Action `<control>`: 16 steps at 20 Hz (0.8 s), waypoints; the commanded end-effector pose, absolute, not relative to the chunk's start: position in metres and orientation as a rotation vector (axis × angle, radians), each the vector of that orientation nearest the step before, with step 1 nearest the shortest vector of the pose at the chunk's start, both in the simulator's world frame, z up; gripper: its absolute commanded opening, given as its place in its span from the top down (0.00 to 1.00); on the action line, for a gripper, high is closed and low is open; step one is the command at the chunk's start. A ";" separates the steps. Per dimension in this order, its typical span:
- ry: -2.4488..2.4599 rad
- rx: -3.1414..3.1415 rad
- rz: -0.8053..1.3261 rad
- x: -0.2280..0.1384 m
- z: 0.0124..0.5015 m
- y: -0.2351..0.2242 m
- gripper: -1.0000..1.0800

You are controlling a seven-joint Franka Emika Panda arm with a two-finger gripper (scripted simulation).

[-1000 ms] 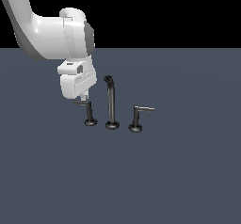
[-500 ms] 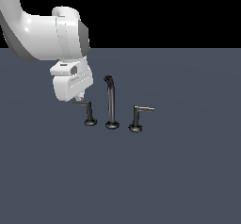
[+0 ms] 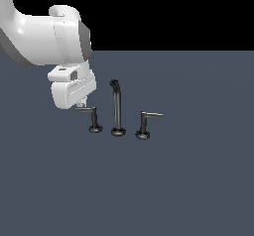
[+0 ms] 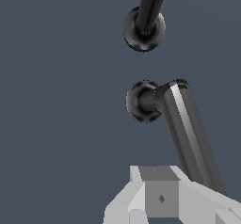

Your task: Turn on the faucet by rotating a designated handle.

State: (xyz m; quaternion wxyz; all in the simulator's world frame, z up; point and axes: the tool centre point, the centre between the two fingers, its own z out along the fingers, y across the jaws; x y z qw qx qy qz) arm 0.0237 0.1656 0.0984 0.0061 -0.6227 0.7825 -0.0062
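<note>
Since a second ago the tool [image 3: 82, 102] moved left, dragging the handle [image 3: 87, 109] (arm now points left). Its opening I cannot tell. Handle stands left of the spout [image 3: 117, 106]; turning seems underway.

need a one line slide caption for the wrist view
Gripper at the tip of the dark lever handle, with the spout base beyond.

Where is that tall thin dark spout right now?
In the exterior view, the tall thin dark spout stands between the two short L-shaped levers, just right of the white gripper.
</note>
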 end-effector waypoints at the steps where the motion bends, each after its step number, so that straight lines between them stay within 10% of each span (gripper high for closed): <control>1: 2.452 -1.958 -0.012 0.012 0.098 0.166 1.00; 16: 2.449 -1.958 -0.014 -0.022 0.098 0.161 1.00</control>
